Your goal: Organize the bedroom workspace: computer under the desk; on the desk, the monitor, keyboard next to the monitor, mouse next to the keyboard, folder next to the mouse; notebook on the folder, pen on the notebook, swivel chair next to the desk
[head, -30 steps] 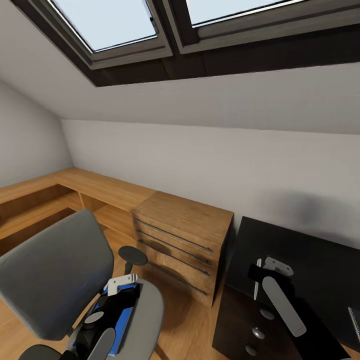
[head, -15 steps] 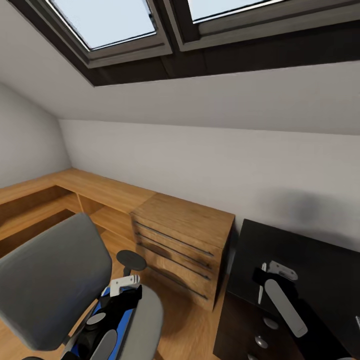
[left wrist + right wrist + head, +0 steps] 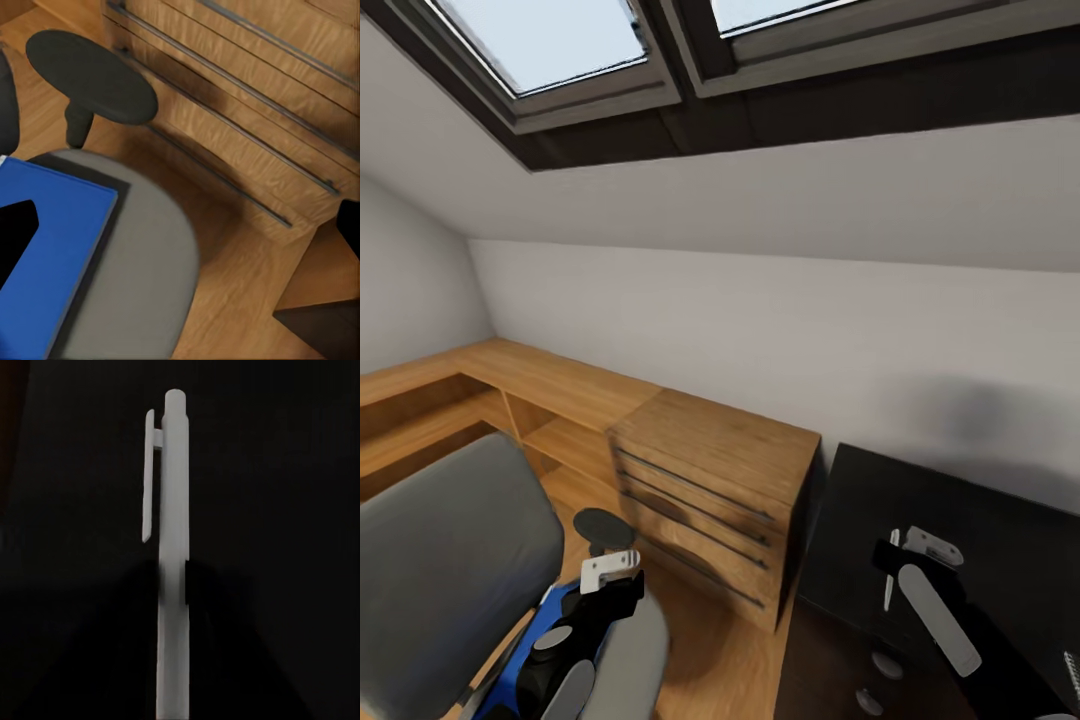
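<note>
The grey swivel chair [image 3: 455, 570] stands at the lower left, and the blue folder [image 3: 525, 650] lies flat on its seat. My left gripper [image 3: 608, 572] hovers open over the seat's front, just past the folder [image 3: 52, 247]; its dark fingertips [image 3: 16, 232] stand wide apart. At the right, my right gripper [image 3: 905, 552] is shut on the white pen [image 3: 889, 580], held over the black desk [image 3: 970, 510]. The pen [image 3: 171, 555] runs lengthwise between the fingers against the dark desktop. A notebook edge [image 3: 1071, 668] shows at the far right. Computer, monitor, keyboard and mouse are out of view.
A wooden drawer unit [image 3: 710, 485] stands between chair and desk, close to the chair's round armrest [image 3: 90, 75]. Low wooden shelving [image 3: 510, 390] runs along the left wall. A sloped ceiling with skylights [image 3: 550, 45] hangs overhead. Wood floor [image 3: 720, 660] shows between chair and desk.
The whole picture has shifted, so the camera moved. More of the blue folder shows on the seat. Both arms keep about the same pose, the pen still held.
</note>
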Robot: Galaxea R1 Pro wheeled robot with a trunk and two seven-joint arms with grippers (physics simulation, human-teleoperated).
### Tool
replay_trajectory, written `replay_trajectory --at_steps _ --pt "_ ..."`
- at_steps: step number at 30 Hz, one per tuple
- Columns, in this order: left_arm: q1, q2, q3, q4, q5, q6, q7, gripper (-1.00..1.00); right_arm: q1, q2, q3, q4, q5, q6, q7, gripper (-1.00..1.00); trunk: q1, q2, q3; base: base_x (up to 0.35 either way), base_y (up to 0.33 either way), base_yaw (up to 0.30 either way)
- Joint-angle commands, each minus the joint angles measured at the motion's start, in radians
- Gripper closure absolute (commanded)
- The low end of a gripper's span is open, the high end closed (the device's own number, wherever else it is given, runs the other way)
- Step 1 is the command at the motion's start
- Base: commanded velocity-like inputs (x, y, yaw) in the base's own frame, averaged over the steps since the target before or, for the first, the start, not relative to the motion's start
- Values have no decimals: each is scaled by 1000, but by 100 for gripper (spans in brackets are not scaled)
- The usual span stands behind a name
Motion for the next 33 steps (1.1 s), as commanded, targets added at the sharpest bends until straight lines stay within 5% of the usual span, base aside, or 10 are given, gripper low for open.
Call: replay_trajectory --at_steps 1,10,11,19,26,28,33 --pt "-1 1 -3 -1 9 1 10 -100 -1 -2 3 0 -7 -2 -7 100 1 -1 -1 181 -174 0" --pt "-1 2 -3 -1 10 3 10 -100 -2 -2 3 33 30 -38 31 100 1 -1 -1 65 -41 0" --pt "-1 2 -3 -1 10 4 10 -100 -2 -2 3 34 34 -38 33 -100 1 -1 -1 12 -2 0" --pt "-1 1 -3 -1 12 6 10 -100 -3 -2 3 35 39 -39 36 -100 1 -1 -1 3 0 0" --pt "-1 -1 -3 -1 10 6 10 -100 -3 -2 3 19 38 -38 34 -100 -26 48 21 0 0 0" --pt "-1 -1 -3 -1 10 6 10 -100 1 -2 8 -105 39 -33 26 -100 -34 62 27 0 0 0" --pt "-1 0 -3 -1 10 6 10 -100 4 3 17 -179 35 -22 8 -100 -38 69 30 0 0 0"
